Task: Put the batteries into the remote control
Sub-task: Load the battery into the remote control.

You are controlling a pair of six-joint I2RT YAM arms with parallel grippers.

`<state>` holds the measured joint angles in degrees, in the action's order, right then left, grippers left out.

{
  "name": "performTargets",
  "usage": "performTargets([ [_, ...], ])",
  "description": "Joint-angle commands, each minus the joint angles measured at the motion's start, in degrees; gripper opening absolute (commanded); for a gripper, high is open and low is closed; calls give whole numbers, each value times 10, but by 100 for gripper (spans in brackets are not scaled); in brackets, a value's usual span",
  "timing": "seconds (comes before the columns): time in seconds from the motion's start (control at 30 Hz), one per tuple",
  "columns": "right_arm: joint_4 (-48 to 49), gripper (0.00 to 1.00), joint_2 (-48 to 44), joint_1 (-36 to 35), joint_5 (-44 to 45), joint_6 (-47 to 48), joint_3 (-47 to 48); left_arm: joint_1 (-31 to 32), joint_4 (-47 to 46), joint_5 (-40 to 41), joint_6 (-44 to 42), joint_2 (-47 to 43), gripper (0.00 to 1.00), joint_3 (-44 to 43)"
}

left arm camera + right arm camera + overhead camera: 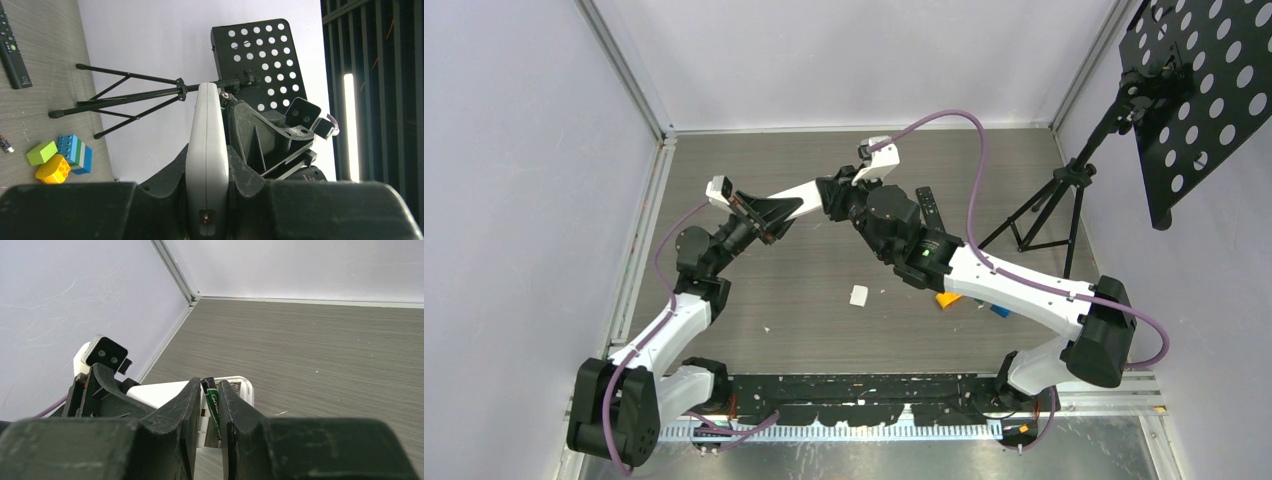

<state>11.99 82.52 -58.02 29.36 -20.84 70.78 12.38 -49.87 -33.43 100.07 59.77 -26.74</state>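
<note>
Left wrist view has the left claw (207, 167) pinching the white remote control (206, 120) edge-on; its compartment is hidden here. Only the right wrist view shows it: a green-black battery (214, 407) stands tilted inside the right claw (210, 386), its lower end at the remote's open bay. Whether that claw grips it or merely flanks it cannot be told. Seating it well likely means levelling the battery along the bay and pressing it down while the remote is held firm. Top external view hides the battery, yet alone shows a small white piece (859, 295) on the desk (774, 290), well apart from the remote.
</note>
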Motion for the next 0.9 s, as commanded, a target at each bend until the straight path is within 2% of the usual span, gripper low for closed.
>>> performTargets([
  [0.0, -53, 23, 11, -1, 26, 10, 1, 3, -115, 13, 30, -22, 0, -24],
  [0.27, -61, 30, 1, 0, 6, -2, 17, 2, -113, 11, 24, -21, 0, -22],
  [0.57, -136, 35, -42, 24, -39, -72, 45, 2, -120, -7, -31, -15, 0, -10],
  [0.73, -164, 46, -76, 51, -83, -139, 38, 2, -157, -20, -48, 1, 0, -9],
  [0.87, -194, 60, -104, 85, -103, -261, 15, 2, -180, -29, -70, 8, 0, -9],
])
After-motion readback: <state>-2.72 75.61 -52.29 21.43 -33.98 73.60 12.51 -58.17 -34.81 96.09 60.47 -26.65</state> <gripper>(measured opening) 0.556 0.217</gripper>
